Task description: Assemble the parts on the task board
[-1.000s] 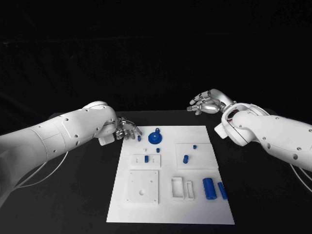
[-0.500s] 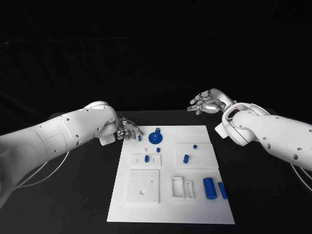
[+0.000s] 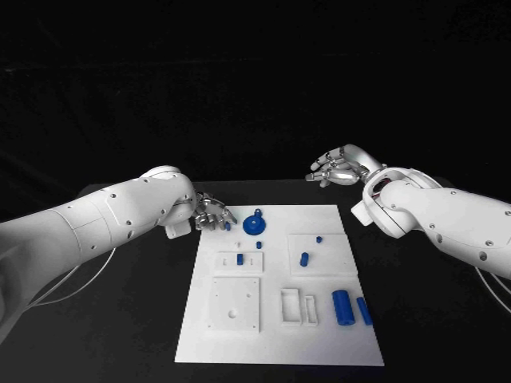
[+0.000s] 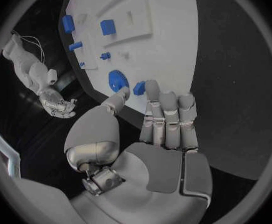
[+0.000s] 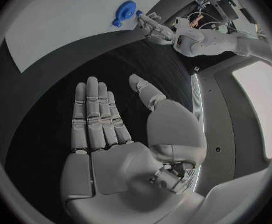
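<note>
Since a second ago, the left hand [image 3: 210, 212] has crept a touch closer to the far left corner of the task board [image 3: 281, 351], its fingertips [image 4: 153, 90] now reaching over that edge right beside a small blue peg [image 4: 139, 88]. Nothing is being held; the fingers are lying straight and close together, the thumb apart. Just past the peg, the round blue wheel part [image 3: 255, 224] is sitting near the board's far edge. Smaller blue pieces [image 3: 304, 258] are lying around the middle of the board, and two blue cylinders [image 3: 350, 309] are lying side by side near its right edge, toward the near end. White blocks [image 3: 234, 305] are sitting on the near left half. The right hand [image 3: 341, 169] is hovering off the board beyond its far right corner, raised over the black table [image 3: 129, 319], fingers stretched flat and holding nothing, staying where it was
</note>
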You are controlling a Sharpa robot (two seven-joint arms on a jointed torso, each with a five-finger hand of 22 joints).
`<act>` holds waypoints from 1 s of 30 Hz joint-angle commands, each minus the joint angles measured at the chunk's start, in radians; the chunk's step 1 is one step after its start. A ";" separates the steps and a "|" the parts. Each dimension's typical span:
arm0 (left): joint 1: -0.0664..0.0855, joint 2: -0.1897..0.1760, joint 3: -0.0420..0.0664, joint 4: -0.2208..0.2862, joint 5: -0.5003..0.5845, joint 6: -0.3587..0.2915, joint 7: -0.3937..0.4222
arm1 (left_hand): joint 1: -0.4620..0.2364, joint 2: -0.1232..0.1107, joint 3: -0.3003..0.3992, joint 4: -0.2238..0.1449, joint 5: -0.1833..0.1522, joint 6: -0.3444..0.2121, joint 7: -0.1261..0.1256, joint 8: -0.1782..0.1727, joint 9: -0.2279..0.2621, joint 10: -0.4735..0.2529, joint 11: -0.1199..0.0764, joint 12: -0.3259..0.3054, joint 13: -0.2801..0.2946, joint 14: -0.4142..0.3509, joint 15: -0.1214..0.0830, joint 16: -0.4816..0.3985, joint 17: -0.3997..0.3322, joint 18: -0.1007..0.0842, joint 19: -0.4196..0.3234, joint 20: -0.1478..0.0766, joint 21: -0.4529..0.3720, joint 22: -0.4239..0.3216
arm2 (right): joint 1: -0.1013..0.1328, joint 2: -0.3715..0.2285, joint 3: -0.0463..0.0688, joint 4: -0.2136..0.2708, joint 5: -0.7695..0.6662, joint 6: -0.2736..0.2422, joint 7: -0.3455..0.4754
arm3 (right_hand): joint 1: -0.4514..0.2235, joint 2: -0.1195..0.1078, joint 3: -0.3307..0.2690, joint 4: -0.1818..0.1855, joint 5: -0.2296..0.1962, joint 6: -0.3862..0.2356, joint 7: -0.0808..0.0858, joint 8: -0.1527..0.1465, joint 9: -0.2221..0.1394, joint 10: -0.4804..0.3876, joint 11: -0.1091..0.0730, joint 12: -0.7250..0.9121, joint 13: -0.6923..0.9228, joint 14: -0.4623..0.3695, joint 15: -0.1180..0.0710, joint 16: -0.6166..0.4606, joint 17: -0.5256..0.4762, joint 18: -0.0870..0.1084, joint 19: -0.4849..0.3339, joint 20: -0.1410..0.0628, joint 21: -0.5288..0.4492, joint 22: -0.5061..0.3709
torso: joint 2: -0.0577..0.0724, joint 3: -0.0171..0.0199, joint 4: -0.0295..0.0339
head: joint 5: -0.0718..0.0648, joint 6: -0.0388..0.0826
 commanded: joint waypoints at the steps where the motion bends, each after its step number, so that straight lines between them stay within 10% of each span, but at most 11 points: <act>1: -0.007 0.004 -0.001 -0.002 0.004 0.023 0.014 | 0.014 0.005 -0.001 -0.010 0.000 -0.002 0.001 -0.007 -0.003 -0.008 0.000 -0.006 0.002 -0.009 0.000 0.003 -0.001 -0.017 -0.004 -0.119 -0.001 0.001 | 0.000 0.001 0.001 0.000 -0.010 0.005 0.009 | 0.011 -0.003 -0.001 0.000 0.000 -0.007 0.001 0.004 -0.001 -0.005 0.002 -0.006 -0.002 -0.005 0.004 -0.006 0.002 0.007 -0.010 0.000 -0.006 0.002 | 0.001 -0.0003 -0.0006 | -0.001 0.000; 30: -0.007 -0.006 0.000 -0.004 0.078 0.014 0.010 | 0.102 0.147 0.031 -0.087 -0.002 0.053 -0.013 0.033 0.009 0.013 -0.012 -0.012 0.004 0.000 -0.011 0.010 -0.005 -0.022 0.002 -0.125 0.003 0.003 | -0.002 0.005 0.001 -0.008 -0.005 0.013 0.005 | 0.007 -0.003 -0.003 0.003 0.002 -0.008 0.002 0.003 -0.003 -0.007 0.004 -0.007 -0.006 -0.007 0.005 -0.009 0.004 0.007 -0.014 0.002 -0.007 0.003 | 0.000 -0.0010 -0.0004 | 0.001 -0.003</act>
